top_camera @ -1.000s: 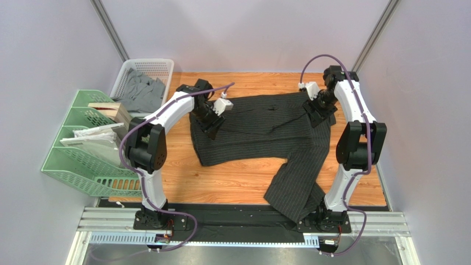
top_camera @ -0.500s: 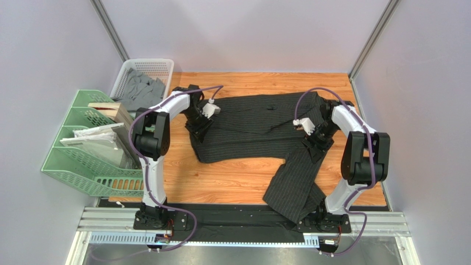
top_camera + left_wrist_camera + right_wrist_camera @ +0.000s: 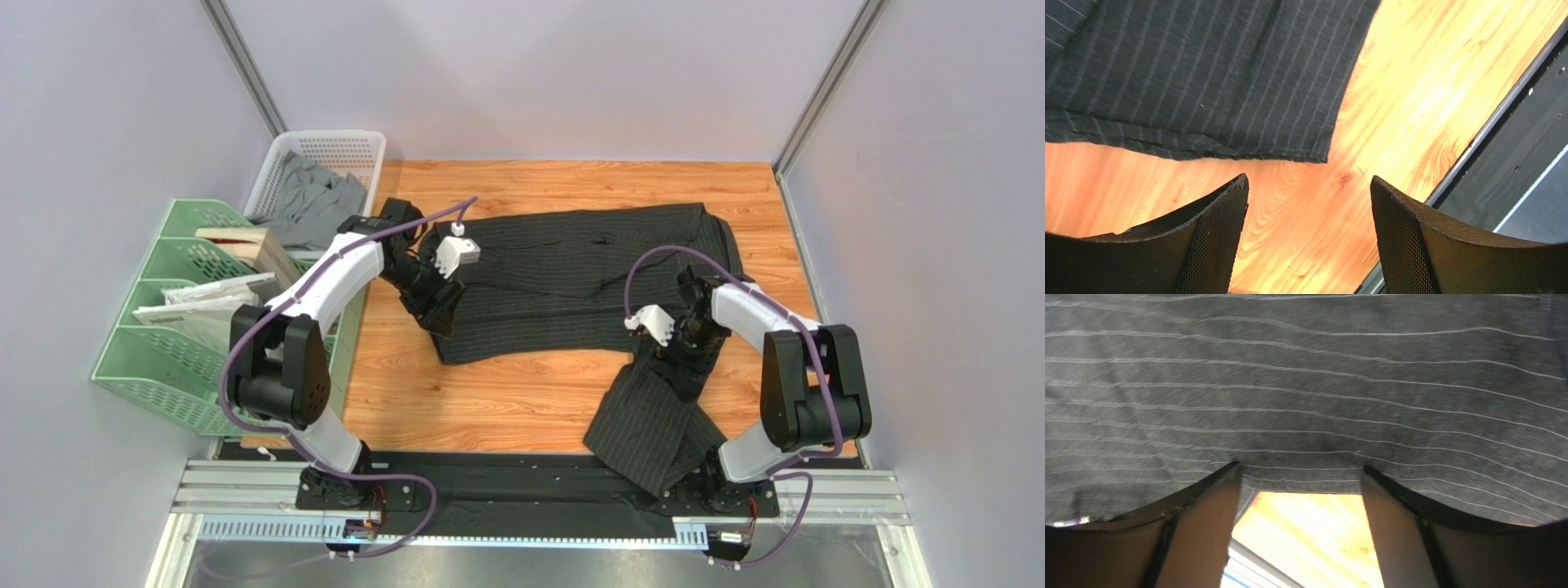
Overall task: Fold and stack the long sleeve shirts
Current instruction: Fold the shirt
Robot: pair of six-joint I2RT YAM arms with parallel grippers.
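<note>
A charcoal pinstriped long sleeve shirt (image 3: 577, 276) lies spread across the far half of the wooden table. One sleeve (image 3: 650, 417) trails down to the near edge at the right. My left gripper (image 3: 439, 312) is open and empty by the shirt's near left corner. In the left wrist view it (image 3: 1309, 180) hovers over bare wood, with the shirt's hem (image 3: 1198, 73) just beyond the fingertips. My right gripper (image 3: 678, 361) is over the top of the trailing sleeve. In the right wrist view its jaws (image 3: 1301, 468) stand apart with the fabric (image 3: 1309, 386) against the fingertips.
A white basket (image 3: 356, 145) with grey clothing stands at the back left. A green file rack (image 3: 184, 355) holds papers along the left side. A black rail (image 3: 528, 490) runs along the near edge. Grey walls close in on both sides.
Both grippers moved toward the near side. The left moved only a little, staying by the shirt's left edge. The right went from the far right shoulder down to the sleeve.
</note>
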